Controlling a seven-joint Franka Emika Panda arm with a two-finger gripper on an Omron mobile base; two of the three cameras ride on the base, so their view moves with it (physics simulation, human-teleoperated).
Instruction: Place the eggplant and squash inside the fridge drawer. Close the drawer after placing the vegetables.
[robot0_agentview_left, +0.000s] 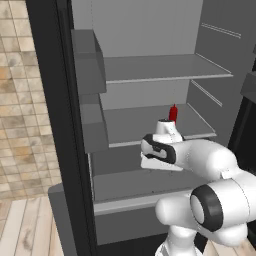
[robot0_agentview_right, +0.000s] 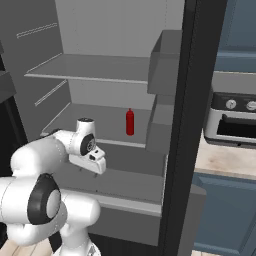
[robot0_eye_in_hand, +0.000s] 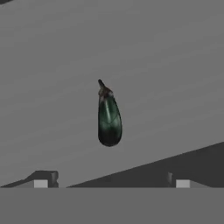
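Currently eggplant (robot0_eye_in_hand: 109, 119) lies loose mid-floor of the fridge drawer (robot0_agentview_left: 142, 201), clear of its walls. Gripper (robot0_eye_in_hand: 111, 183) hovers above it, fingers apart, holding nothing. Eggplant step looks done; next calls for fetching the squash, then closing.

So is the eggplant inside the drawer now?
Yes. The eggplant lies on the fridge drawer floor below the open gripper, not held.

The arm (robot0_agentview_left: 210, 165) has glossy white, rounded, tube-like links. Its joints show as dark grey to black rings, with a pale grey round cap on the big elbow joint. The hand (robot0_agentview_right: 90, 159) is a white block with a dark band behind it.
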